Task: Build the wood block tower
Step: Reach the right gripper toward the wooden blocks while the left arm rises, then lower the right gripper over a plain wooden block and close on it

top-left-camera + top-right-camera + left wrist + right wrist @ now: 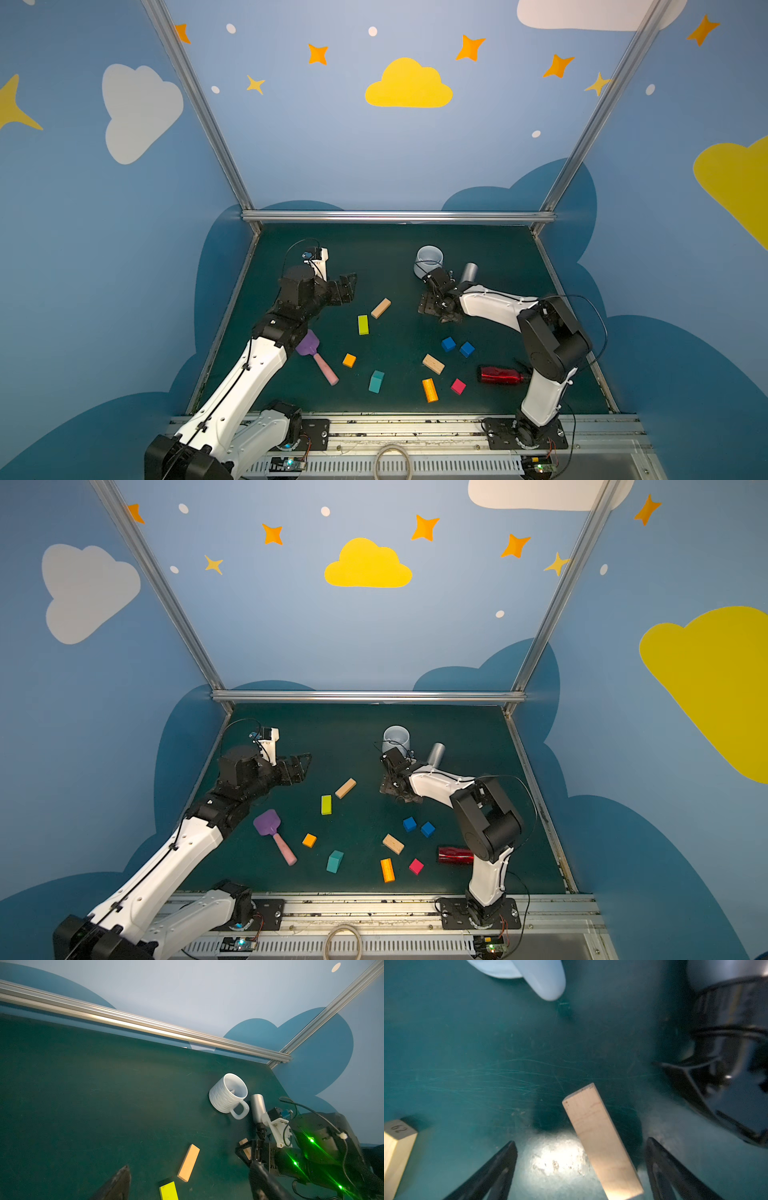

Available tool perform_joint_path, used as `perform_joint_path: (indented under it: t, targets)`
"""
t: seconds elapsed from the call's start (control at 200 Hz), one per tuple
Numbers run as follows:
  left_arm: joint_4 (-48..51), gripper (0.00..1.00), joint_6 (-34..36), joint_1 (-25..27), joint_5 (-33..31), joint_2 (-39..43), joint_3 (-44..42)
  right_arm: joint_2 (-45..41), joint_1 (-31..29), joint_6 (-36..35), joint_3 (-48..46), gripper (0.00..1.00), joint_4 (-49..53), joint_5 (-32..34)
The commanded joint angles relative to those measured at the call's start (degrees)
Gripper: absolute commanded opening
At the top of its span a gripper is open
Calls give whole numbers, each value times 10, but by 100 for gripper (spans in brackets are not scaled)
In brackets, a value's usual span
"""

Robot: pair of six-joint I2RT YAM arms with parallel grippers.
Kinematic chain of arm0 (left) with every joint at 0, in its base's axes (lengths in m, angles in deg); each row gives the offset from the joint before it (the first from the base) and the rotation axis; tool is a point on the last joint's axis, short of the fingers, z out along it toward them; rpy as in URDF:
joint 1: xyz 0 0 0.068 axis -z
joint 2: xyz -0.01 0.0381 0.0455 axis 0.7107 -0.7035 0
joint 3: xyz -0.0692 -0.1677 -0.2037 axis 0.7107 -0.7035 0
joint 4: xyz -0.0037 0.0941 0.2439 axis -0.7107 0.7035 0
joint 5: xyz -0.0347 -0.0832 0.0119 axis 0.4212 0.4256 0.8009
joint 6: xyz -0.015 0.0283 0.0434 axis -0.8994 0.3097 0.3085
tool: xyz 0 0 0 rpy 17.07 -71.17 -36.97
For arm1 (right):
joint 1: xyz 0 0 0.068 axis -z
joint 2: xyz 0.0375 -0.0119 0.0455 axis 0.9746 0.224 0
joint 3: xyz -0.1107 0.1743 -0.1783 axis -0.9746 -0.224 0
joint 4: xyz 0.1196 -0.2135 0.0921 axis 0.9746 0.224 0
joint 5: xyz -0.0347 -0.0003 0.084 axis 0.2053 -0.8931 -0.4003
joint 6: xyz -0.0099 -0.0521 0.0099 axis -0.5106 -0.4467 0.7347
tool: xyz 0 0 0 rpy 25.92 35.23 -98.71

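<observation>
Dark green surface [395,257] fills the middle of both top views, and on it you see the wood blocks [363,324] lying singly, none stacked, between the two arms. Your left claw [348,286] hangs spread wide and empty above the far left side; your right claw [434,311] points down just beside the white mug [429,259]. From the left wrist, a tan bar [188,1162] and a yellow-green bar [168,1191] lie close by. From the right wrist, the jaws stand wide apart around another tan bar [600,1140], clear of both sides
</observation>
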Motion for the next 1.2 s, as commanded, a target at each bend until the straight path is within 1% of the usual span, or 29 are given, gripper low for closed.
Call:
perform_joint_path:
  t: [0.0,0.295,0.566,0.776,0.996,1.197]
  targets:
    - [7,88,4,2,-6,0,8,12,1,-9,17,93,-4,-22]
    - [7,88,4,2,-3,4,8,13,-15,9,14,92,-18,-73]
    - [8,88,3,4,-5,9,3,26,-46,18,33,91,-15,-92]
    - [8,88,4,6,-7,14,0,45,-56,8,65,90,3,-100]
    - [8,88,5,8,-7,17,0,12,-60,-11,71,90,37,-76]
    - [7,88,4,10,-7,19,-1,-31,-59,-40,79,90,95,-25]
